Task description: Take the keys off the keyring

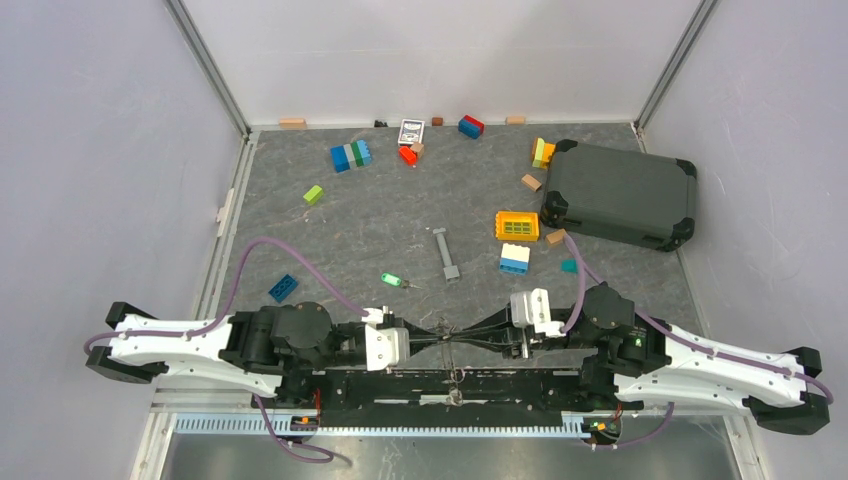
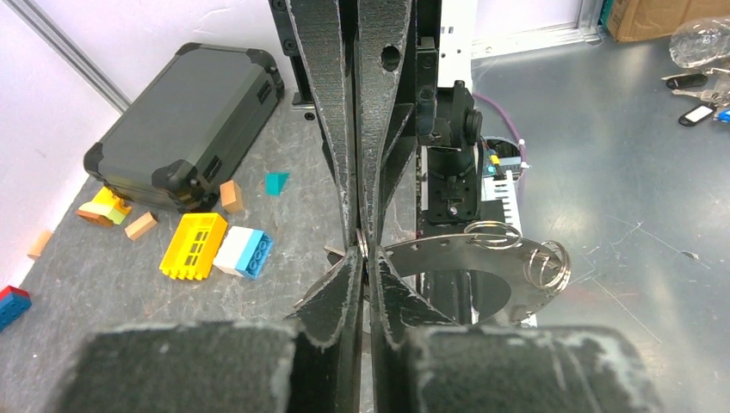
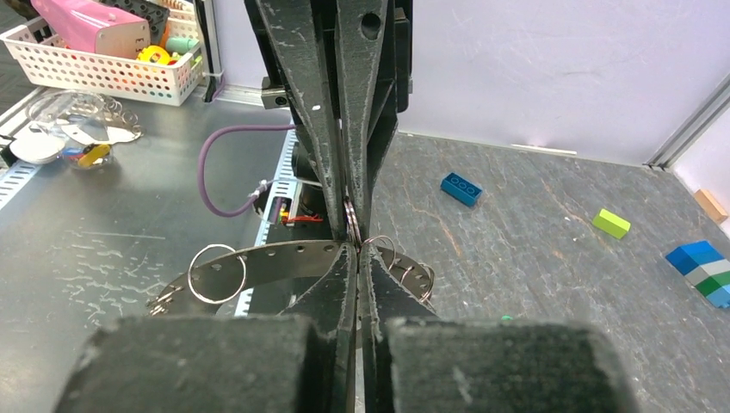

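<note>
My two grippers meet tip to tip high over the table's near edge, the left gripper (image 1: 439, 337) (image 2: 363, 258) and the right gripper (image 1: 453, 338) (image 3: 356, 249) both shut. A thin silver keyring (image 2: 361, 244) (image 3: 350, 222) shows edge-on, pinched where the four fingertips come together. Just under the tips lies a flat perforated metal plate (image 2: 482, 255) (image 3: 275, 261) carrying several loose wire rings (image 2: 547, 263) (image 3: 217, 274). One key with a green head (image 1: 392, 280) lies alone on the table beyond the grippers. Any keys on the pinched ring are hidden by the fingers.
A long grey metal bar (image 1: 446, 252) lies past the grippers. A yellow grid block (image 1: 517, 225) and a white-blue brick (image 1: 515, 258) sit to the right, by a dark case (image 1: 620, 195). A blue brick (image 1: 283, 288) lies left; more bricks are scattered at the back.
</note>
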You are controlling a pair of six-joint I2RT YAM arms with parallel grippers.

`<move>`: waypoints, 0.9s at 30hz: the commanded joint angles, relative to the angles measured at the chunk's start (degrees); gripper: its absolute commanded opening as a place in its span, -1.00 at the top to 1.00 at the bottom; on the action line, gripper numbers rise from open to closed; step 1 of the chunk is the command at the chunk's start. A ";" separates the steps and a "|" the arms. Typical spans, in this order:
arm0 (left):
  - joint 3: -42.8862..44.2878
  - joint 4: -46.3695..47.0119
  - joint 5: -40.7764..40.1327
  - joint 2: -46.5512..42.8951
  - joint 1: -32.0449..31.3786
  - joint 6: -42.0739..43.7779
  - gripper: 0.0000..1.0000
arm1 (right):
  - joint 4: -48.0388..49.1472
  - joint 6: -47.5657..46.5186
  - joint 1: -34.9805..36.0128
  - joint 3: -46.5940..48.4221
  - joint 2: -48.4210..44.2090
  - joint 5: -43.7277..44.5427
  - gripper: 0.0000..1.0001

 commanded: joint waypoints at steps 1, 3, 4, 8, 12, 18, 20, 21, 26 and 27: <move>2.41 0.10 -1.49 0.28 -0.09 -1.81 0.64 | -1.31 -0.85 0.01 2.59 0.79 0.47 1.00; 3.42 -2.07 -2.81 0.37 -0.05 -1.88 0.42 | -2.90 -1.28 0.01 3.34 1.06 0.76 1.00; 3.93 -3.17 -3.22 0.56 -0.12 -1.86 0.38 | -4.41 -1.37 0.01 3.71 1.26 0.78 1.00; 6.36 -7.90 -4.38 1.47 -0.06 -1.44 0.30 | -7.55 -1.82 0.01 4.90 1.89 1.25 1.00; 8.53 -11.51 -5.13 3.05 -0.11 -0.65 0.32 | -9.01 -1.86 0.01 5.53 2.30 1.69 1.00; 10.04 -14.00 -5.11 5.45 -0.10 -0.91 0.31 | -9.85 -1.84 0.01 5.86 2.54 2.94 1.00; 10.22 -14.27 -4.40 6.01 -0.10 -1.14 0.26 | -10.17 -1.83 0.02 6.11 2.84 3.34 1.00; 10.29 -14.37 -4.32 6.27 -0.08 -1.32 0.21 | -10.43 -1.88 0.01 6.31 2.97 3.62 1.00; 10.58 -14.90 -4.27 7.28 -0.11 -1.85 0.15 | -11.01 -1.83 0.02 6.68 3.02 4.40 1.00; 10.58 -14.94 -4.20 7.42 -0.12 -1.97 0.17 | -11.01 -1.75 0.01 6.68 3.02 4.45 1.00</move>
